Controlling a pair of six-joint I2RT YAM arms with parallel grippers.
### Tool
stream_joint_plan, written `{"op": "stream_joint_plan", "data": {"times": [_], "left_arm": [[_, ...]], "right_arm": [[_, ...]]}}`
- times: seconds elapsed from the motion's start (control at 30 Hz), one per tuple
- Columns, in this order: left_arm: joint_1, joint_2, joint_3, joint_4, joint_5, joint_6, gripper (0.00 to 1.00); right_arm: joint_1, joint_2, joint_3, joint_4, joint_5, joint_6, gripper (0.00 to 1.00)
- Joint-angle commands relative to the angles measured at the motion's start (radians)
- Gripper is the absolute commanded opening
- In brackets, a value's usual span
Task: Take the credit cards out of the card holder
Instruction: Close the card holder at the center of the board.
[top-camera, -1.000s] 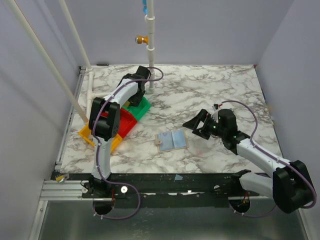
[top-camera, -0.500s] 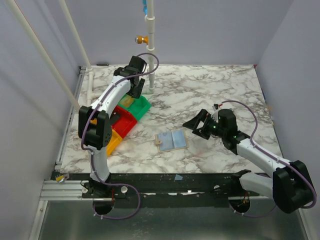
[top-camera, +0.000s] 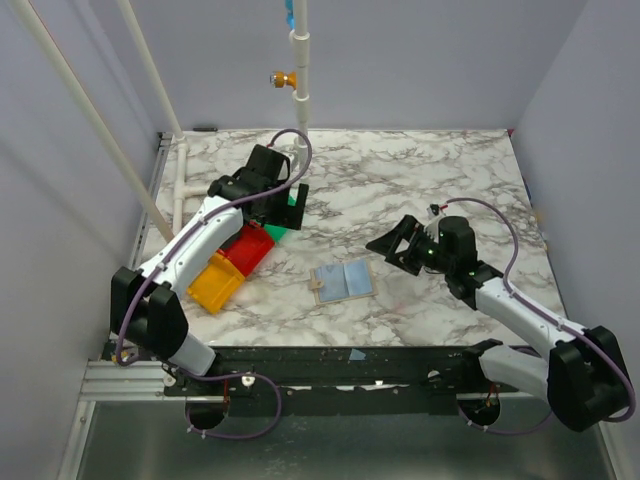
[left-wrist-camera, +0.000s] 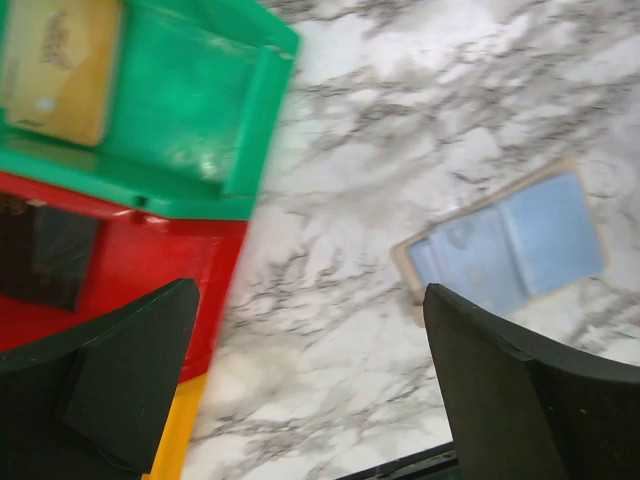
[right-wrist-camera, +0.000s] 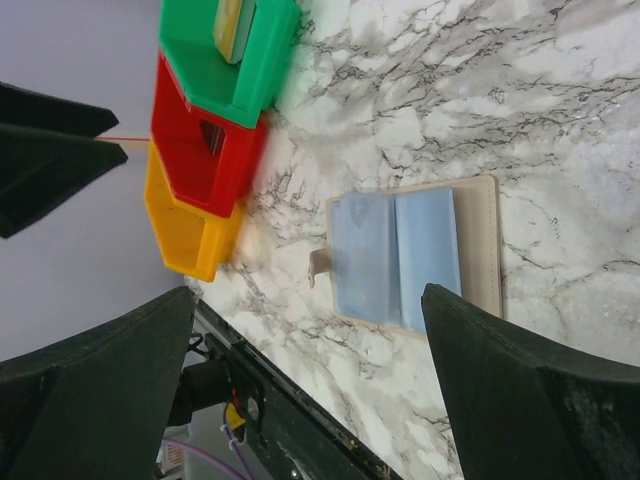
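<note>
The card holder (top-camera: 343, 281) lies open on the marble table, grey-blue inside facing up, tan edge showing. It also shows in the left wrist view (left-wrist-camera: 510, 245) and the right wrist view (right-wrist-camera: 410, 255). A tan-gold credit card (left-wrist-camera: 60, 65) lies in the green tray (left-wrist-camera: 190, 110); a dark card (left-wrist-camera: 45, 260) lies in the red tray. My left gripper (top-camera: 283, 203) is open and empty above the green tray's near edge, left of the holder. My right gripper (top-camera: 393, 243) is open and empty, just right of the holder.
Green (top-camera: 275, 232), red (top-camera: 248, 250) and orange (top-camera: 213, 285) trays stand in a row at the left. A white post (top-camera: 300, 90) rises at the back centre. A slanted white pipe (top-camera: 100, 130) runs along the left wall.
My left arm has swung from the back of the table forward and to the right over the green tray. The right gripper and the card holder have barely moved.
</note>
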Motion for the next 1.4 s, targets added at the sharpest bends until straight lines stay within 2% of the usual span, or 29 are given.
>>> {"op": "stream_joint_plan", "data": {"times": [0.0, 0.17, 0.3, 0.47, 1.37], "left_arm": [[-0.067, -0.088, -0.098, 0.16, 0.232, -0.121, 0.99], [-0.15, -0.152, -0.2, 0.295, 0.309, -0.203, 0.99], [-0.17, -0.211, -0.291, 0.417, 0.373, -0.28, 0.99], [-0.174, -0.257, -0.368, 0.504, 0.368, -0.339, 0.99], [-0.167, -0.309, -0.404, 0.546, 0.351, -0.358, 0.99]], "right_arm": [[-0.007, -0.032, 0.038, -0.013, 0.031, -0.025, 1.0], [-0.007, -0.06, 0.049, -0.043, 0.043, -0.042, 1.0], [-0.008, -0.081, 0.06, -0.06, 0.046, -0.058, 1.0], [-0.007, -0.101, 0.069, -0.08, 0.053, -0.077, 1.0], [-0.007, -0.072, 0.093, -0.122, 0.086, -0.121, 1.0]]}}
